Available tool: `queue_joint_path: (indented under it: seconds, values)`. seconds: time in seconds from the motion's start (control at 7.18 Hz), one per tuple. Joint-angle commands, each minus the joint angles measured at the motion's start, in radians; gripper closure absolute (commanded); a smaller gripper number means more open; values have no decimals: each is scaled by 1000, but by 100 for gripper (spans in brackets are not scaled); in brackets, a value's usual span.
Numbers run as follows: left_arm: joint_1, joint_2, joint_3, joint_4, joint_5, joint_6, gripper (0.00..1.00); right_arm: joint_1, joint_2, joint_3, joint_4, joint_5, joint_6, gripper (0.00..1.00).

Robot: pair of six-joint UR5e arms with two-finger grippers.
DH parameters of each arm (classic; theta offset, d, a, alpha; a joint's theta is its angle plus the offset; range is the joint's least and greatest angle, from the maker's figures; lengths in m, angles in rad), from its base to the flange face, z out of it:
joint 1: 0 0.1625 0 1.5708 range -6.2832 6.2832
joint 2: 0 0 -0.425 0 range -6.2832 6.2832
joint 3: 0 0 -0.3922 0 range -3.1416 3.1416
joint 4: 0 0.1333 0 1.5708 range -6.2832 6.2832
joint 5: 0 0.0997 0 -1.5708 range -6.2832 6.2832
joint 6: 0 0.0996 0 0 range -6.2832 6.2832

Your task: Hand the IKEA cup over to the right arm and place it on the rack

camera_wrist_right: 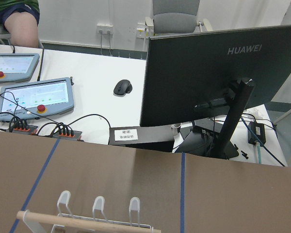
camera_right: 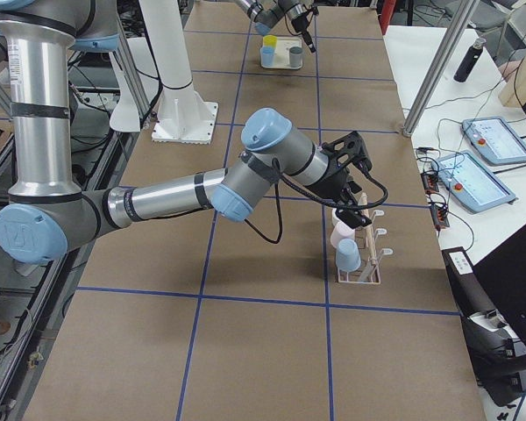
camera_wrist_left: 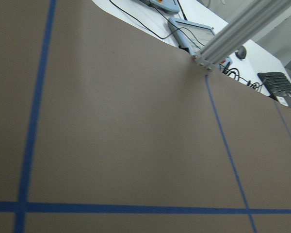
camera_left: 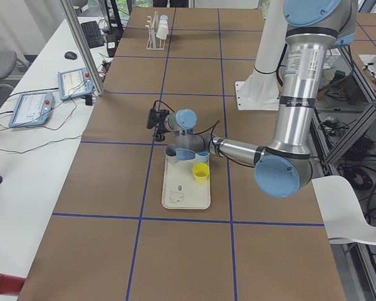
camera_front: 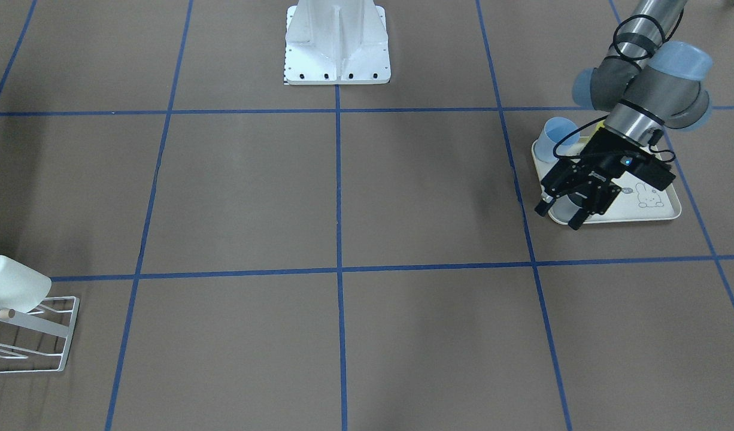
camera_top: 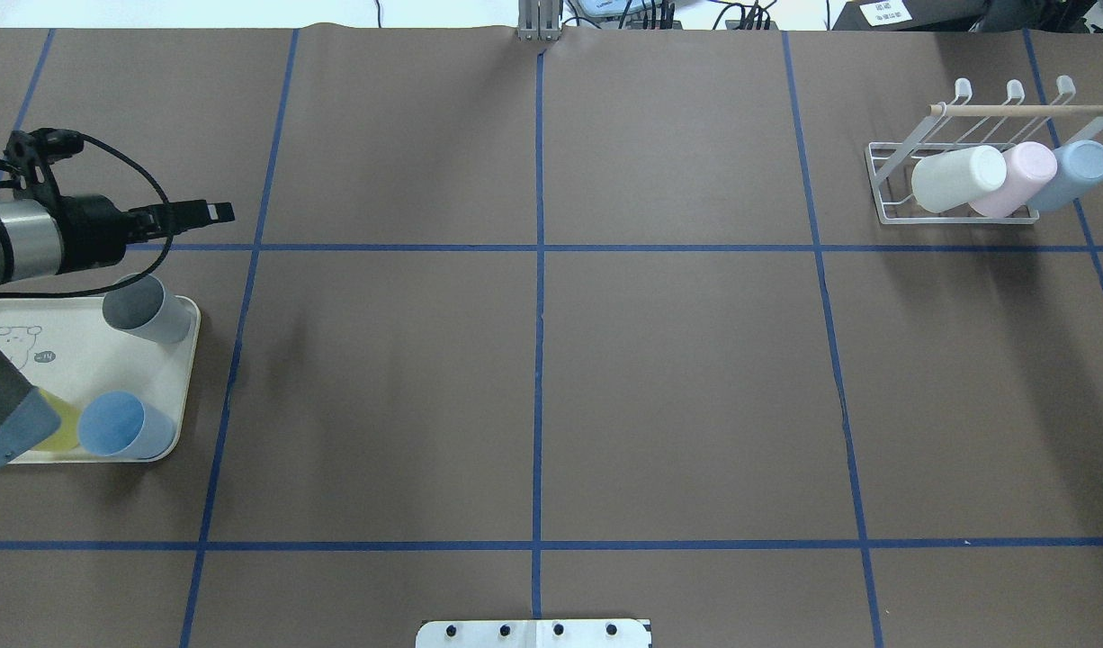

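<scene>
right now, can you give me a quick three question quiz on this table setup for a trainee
1. True or false: the rack holds three cups.
2. How many cups stand on the tray? A two, B three, C four.
3. Short answer: is the left gripper open or shut?

Key:
1. True: white cup, pink cup, light-blue cup.
2. B: grey cup, blue cup, yellow cup.
3. Open, with its fingers apart and nothing held.
</scene>
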Motion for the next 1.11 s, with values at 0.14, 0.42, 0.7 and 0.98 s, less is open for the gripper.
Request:
queue_joint_path:
  seconds: [0.14, 0.42, 0.7, 0.98]
  values:
    - [-234, 9, 82, 132, -204, 270, 1, -39, 10, 29, -41, -2, 0, 0]
    - [-358, 9, 80, 313, -344, 466, 1, -111, 19, 17, -49, -7, 3, 0]
    - [-415, 18, 76, 462, -429, 555, 1, -171, 18, 1, -50, -1, 37, 0]
    - [-402, 243, -37, 469, -490, 553, 1, -212, 25, 20, -38, 9, 188, 0]
